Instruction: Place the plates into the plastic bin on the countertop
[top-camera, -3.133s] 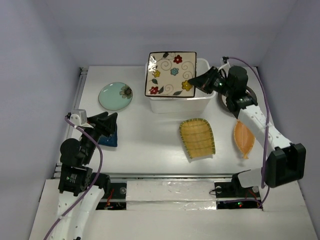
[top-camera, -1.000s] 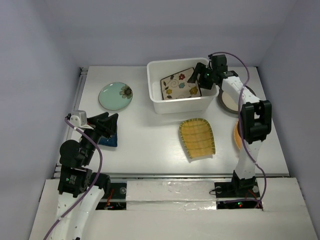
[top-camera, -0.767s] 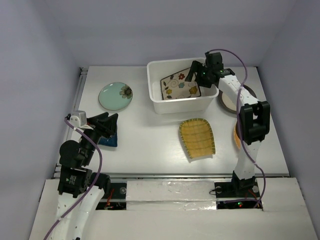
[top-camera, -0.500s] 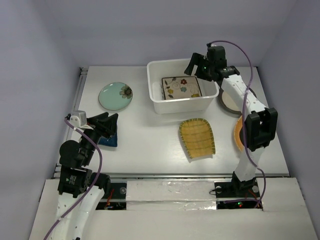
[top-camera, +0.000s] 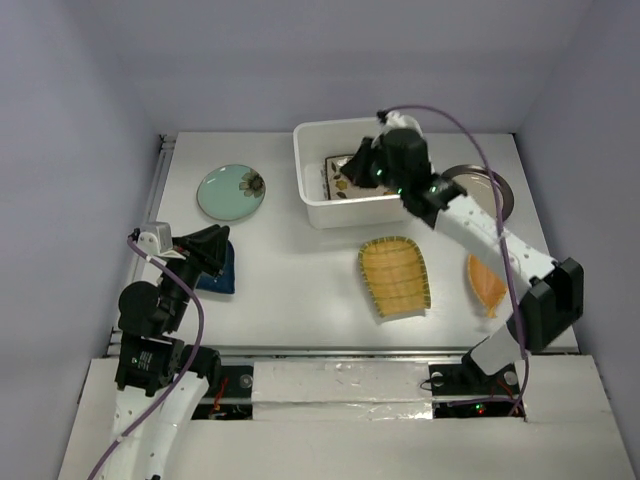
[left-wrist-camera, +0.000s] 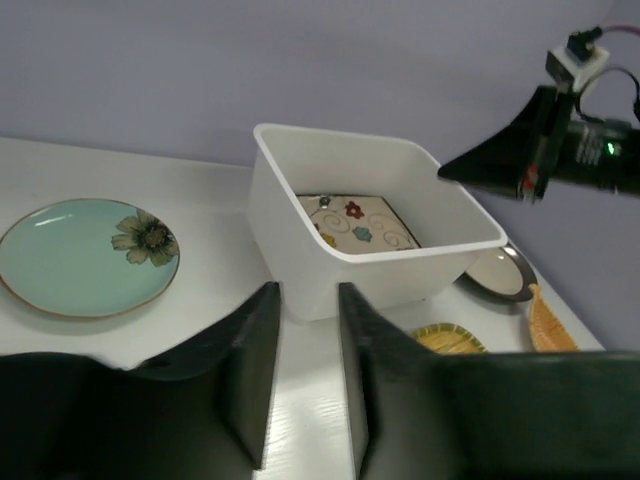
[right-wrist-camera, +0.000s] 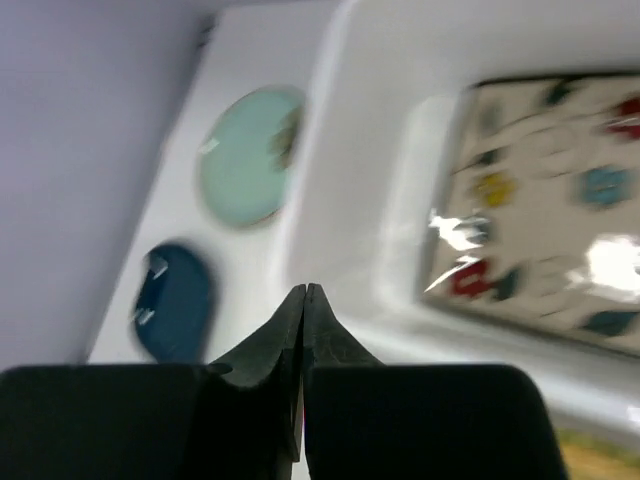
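Cream floral plate (left-wrist-camera: 360, 222) lies on the floor of the white bin (top-camera: 355, 212), far centre of tabletop (top-camera: 300, 290). Right fingers (right-wrist-camera: 304, 300) pressed together, empty, above the bin. Left fingers (left-wrist-camera: 262, 320) slightly parted, holding nothing, over dark blue plate (top-camera: 218, 270). Mint plate (top-camera: 231, 192) left of bin, yellow plate (top-camera: 394, 276) in front.

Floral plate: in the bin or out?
In. The floral plate lies flat on the plastic bin's floor, inside its walls; the right gripper is shut, holding nothing.

Pale lilac walls (top-camera: 300, 60) on three sides; crinkled shiny white strip (top-camera: 340, 383) along near edge.
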